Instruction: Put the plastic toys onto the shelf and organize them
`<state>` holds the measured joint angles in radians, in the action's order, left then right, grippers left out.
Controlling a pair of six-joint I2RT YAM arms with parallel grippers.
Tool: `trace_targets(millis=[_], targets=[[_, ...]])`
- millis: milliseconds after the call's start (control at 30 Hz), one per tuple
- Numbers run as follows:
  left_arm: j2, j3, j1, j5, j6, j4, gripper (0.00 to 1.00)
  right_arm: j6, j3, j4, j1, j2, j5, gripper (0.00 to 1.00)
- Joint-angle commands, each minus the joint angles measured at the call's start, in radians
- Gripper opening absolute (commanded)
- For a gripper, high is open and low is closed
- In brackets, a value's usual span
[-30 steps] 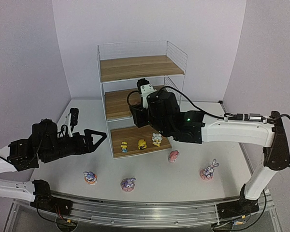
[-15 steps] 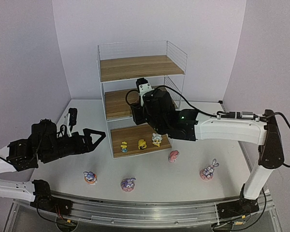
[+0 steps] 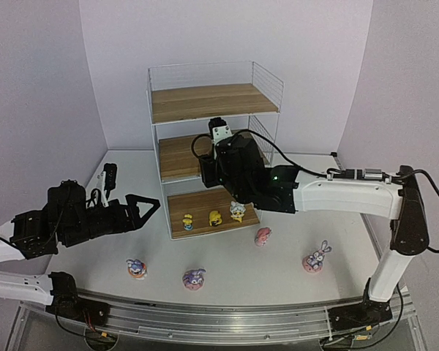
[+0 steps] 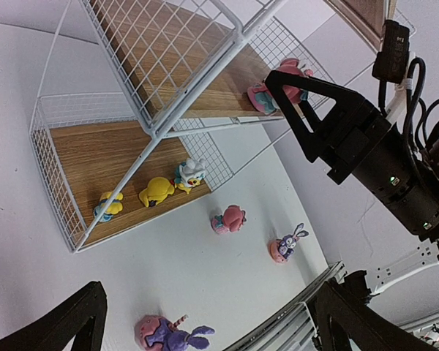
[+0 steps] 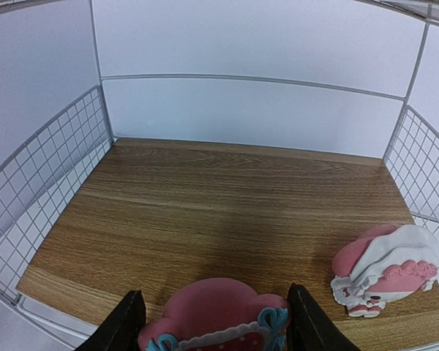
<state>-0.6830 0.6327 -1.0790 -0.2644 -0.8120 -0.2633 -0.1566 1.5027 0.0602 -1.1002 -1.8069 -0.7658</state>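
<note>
Right wrist view: right claw (image 5: 214,330) pinches a pink toy (image 5: 212,303) at the front edge of the middle board (image 5: 205,212). Bare wood runs behind to the mesh (image 5: 51,183), and a second toy (image 5: 386,269) lies front-right. Left claw (image 3: 150,210) is spread wide over the table (image 3: 227,256), left of the shelf (image 3: 205,102).

Soft, even light fell from above, bright throughout, leaving only small pale shadows close under the toys (image 3: 194,278) on the white table (image 3: 227,256). The overhead view bowed the walls (image 3: 44,73) and the table's near edge. In the right wrist view the shelf (image 5: 205,205) bulged outward at the sides, with a faint shadow along its near edge.
</note>
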Motion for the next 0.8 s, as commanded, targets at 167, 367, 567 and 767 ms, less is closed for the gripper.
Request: trace_targets(millis=[167,367,567,767], targets=[[0.006,-0.016,0.002,0.0,0.002,0.042,1.0,-0.002,-0.04,0.184,0.015,0.04,-0.032,0.16],[-0.005,-0.016,0.001,0.001,0.007,0.057,1.0,0.023,-0.054,0.236,0.015,0.044,-0.047,0.16],[-0.021,-0.016,0.002,0.0,0.008,0.071,1.0,0.053,-0.044,0.26,0.016,0.021,-0.075,0.2],[-0.025,-0.018,0.002,-0.002,0.01,0.079,1.0,0.059,-0.032,0.263,0.018,0.0,-0.077,0.23]])
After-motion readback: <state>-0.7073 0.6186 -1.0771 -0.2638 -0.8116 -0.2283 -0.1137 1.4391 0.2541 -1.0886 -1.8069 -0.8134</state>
